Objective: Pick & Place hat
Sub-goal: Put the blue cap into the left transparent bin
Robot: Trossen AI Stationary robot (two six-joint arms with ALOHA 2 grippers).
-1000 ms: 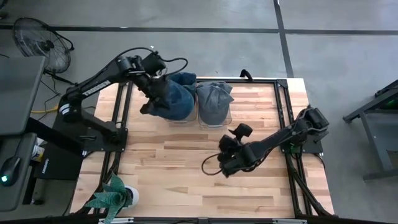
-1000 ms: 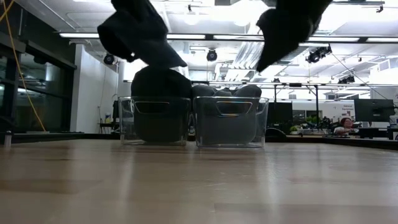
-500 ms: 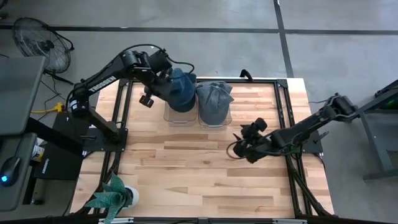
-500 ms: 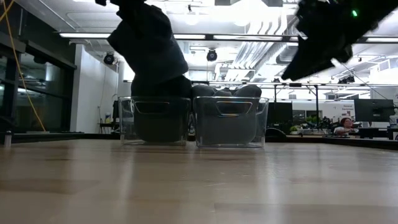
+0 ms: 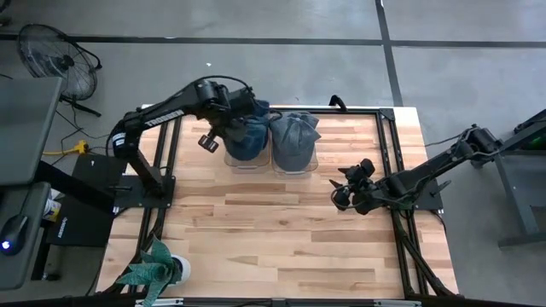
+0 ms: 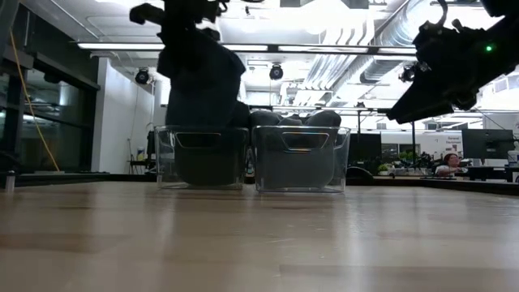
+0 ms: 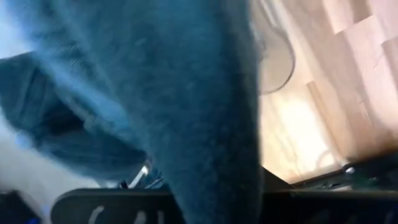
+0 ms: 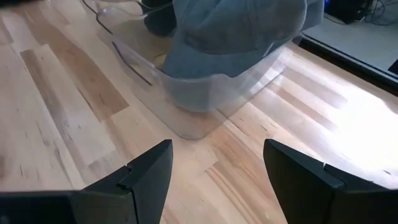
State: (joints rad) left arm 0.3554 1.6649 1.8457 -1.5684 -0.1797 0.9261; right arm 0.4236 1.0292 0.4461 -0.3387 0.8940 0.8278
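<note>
A dark blue hat hangs from my left gripper over the left clear bin at the table's far side. In the low view the hat reaches down to the bin's rim. It fills the left wrist view and hides the fingers. Grey hats lie in the right clear bin, which stands against the left one. My right gripper is open and empty above the table, right of the bins. In its wrist view it faces the grey hat. My left gripper holds the blue hat from above, by its upper part. The hat itself hides the place of contact in the wrist view. The hat hangs below the gripper, its lower end at the left bin's opening, on the dark hats inside.
A potted plant stands at the table's near left corner. A black frame runs along the table's right and far edges. Bare wood lies between the bins and the near edge.
My left gripper has lowered the blue hat a little over the left bin; the hat, tilted above the bin before, now hangs more upright with its lower end at the bin. My right gripper has drawn back toward the table's right and far edges.
</note>
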